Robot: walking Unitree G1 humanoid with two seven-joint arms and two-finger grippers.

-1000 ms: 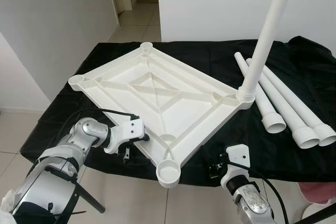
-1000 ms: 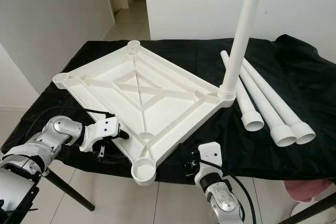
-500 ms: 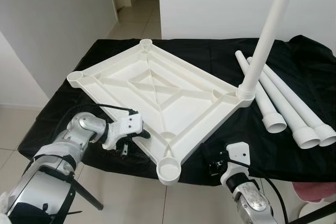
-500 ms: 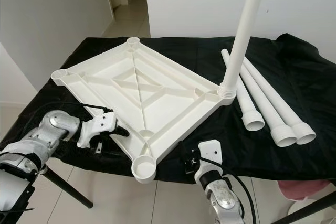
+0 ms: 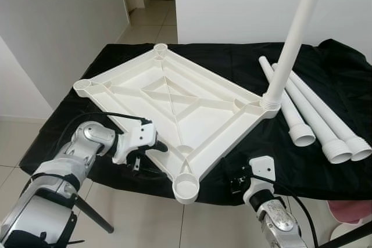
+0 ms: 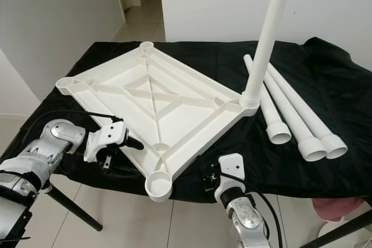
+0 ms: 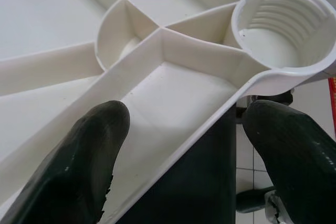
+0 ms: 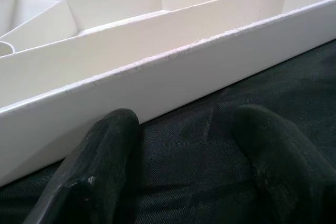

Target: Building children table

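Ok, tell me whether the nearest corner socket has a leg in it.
Empty: the nearest corner socket shows its bare threaded inside.

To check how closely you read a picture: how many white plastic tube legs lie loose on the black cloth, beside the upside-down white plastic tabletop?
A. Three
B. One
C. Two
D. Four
A: three white plastic tube legs lie side by side on the black cloth, to the robot's right of the upside-down white plastic tabletop, while a fourth leg stands upright in a corner socket.
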